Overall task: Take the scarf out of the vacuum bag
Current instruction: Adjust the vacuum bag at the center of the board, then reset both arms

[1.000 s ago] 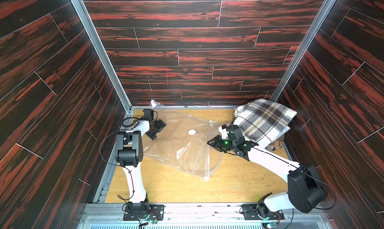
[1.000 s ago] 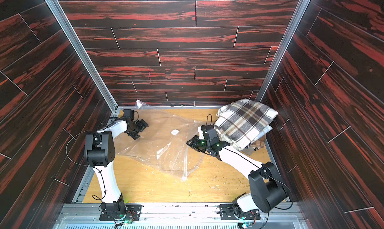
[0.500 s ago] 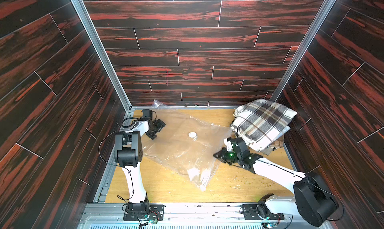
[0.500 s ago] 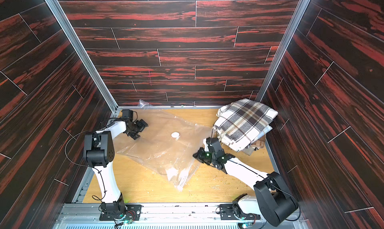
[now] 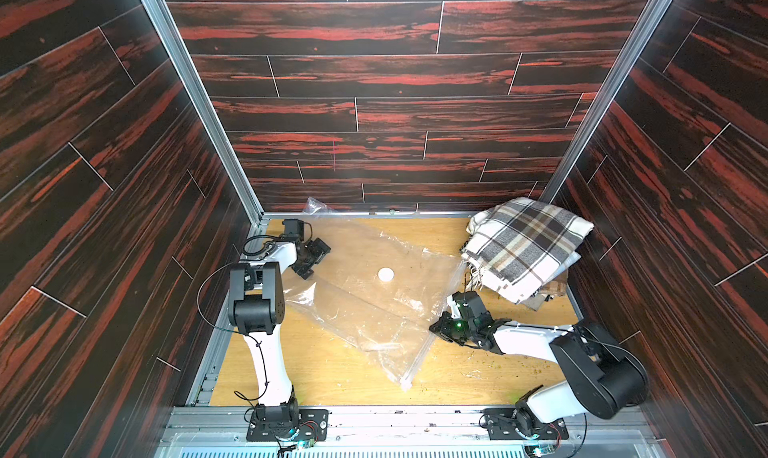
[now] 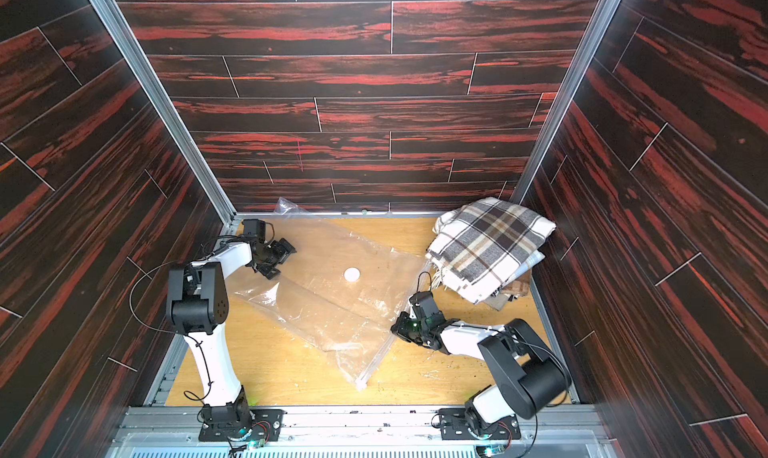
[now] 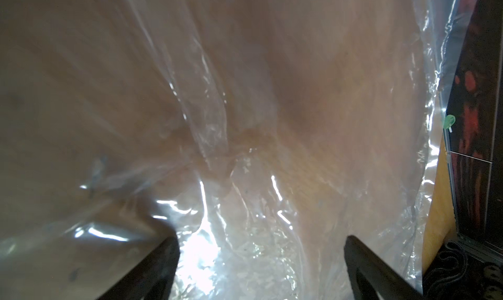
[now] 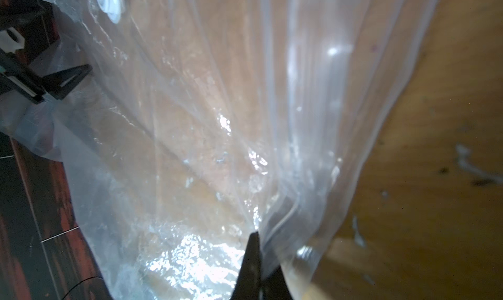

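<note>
The plaid scarf (image 5: pixel 524 246) (image 6: pixel 486 242) lies folded in the back right corner, outside the bag. The clear vacuum bag (image 5: pixel 374 310) (image 6: pixel 332 310) sprawls crumpled across the wooden table, its white valve (image 5: pixel 385 274) (image 6: pixel 351 274) (image 8: pixel 110 2) facing up. My right gripper (image 5: pixel 436 328) (image 6: pixel 397 329) (image 8: pixel 255 234) is shut on the bag's right edge, in front of the scarf. The plastic (image 8: pixel 217 121) drapes from the closed jaws. My left gripper (image 5: pixel 316 260) (image 6: pixel 281 260) (image 7: pixel 260 238) stands open over the bag's far left part, with only plastic (image 7: pixel 245 149) beneath it.
Other folded cloths (image 5: pixel 552 287) lie under the scarf. Dark panelled walls close in on three sides. Bare table (image 5: pixel 332 377) shows along the front, with crumbs (image 5: pixel 478 373) at the front right. A small green bit (image 7: pixel 449 121) sits by the back wall.
My right gripper has come down and toward the table's front, and is now shut on the bag's edge. The left arm has stayed put.
</note>
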Controlling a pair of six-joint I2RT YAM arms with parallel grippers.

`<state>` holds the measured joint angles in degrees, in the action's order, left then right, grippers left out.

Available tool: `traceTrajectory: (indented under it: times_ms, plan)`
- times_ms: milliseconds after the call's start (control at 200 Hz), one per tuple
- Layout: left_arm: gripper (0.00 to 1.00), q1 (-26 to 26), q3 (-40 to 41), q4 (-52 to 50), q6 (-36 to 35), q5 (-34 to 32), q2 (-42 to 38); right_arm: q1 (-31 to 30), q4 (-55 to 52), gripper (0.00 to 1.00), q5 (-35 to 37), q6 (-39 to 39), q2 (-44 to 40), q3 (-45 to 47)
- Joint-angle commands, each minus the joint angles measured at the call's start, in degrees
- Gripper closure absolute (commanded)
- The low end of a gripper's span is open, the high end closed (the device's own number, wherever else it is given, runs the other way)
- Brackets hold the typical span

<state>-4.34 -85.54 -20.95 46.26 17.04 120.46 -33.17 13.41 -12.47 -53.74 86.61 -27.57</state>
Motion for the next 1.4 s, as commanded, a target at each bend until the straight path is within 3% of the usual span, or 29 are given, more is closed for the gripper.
traceTrajectory:
  times_ms: [0,45,140,331,446,541,631,772,857,952,1122,1333,1393]
  plan:
    - [0.03,-0.7,2.0,-2.3,-1.2,1.1,-1.4,-0.4,-0.5,0.69,-0.2,2.8,-0.3,-1.0]
    - [0.03,-0.6,1.9,-1.7,-1.6,2.0,-2.3,-0.4,-2.1,0.41,0.0,3.9,-2.2,-1.9]
    - [0.03,-0.6,-0.3,-3.9,-3.0,2.0,-5.2,-0.4,-11.5,0.02,2.4,8.0,-7.8,-6.7]
    - [0.03,-0.7,-3.1,-11.5,-7.7,-4.0,-19.3,-0.2,-29.3,0.02,11.0,17.6,-25.4,-17.8]
    - [0.03,-0.7,3.2,-11.4,-12.4,-18.0,-33.7,0.6,-31.0,0.02,21.8,25.2,-36.6,-20.0]
    - [0.01,-0.6,13.9,-3.5,-16.1,-31.5,-46.3,5.1,-25.1,0.02,26.2,29.6,-44.8,-16.6]
    - [0.0,-0.3,25.9,6.2,-20.5,-41.9,-56.1,10.9,-12.9,0.01,29.2,33.2,-52.0,-9.0]
    - [0.0,-0.2,46.1,27.8,-29.4,-42.8,-62.1,19.8,9.5,0.02,32.9,41.3,-59.8,6.1]
    - [0.0,-0.2,51.0,31.6,-28.5,-42.7,-59.5,24.6,11.8,0.02,36.2,44.3,-59.5,9.1]
    - [0.0,-0.1,55.1,37.3,-28.7,-42.2,-54.9,32.1,10.7,0.02,30.5,44.9,-58.0,10.1]
    - [0.0,0.8,69.4,69.5,-33.7,-41.8,-50.5,46.0,19.2,0.06,12.4,42.0,-52.9,13.1]
    - [0.0,1.0,70.4,69.3,-35.4,-37.7,-51.9,48.3,29.9,0.1,6.8,43.7,-41.1,15.3]
    - [0.0,1.0,71.6,71.9,-35.5,-37.6,-51.7,48.3,37.3,0.02,6.4,43.3,-36.5,17.6]
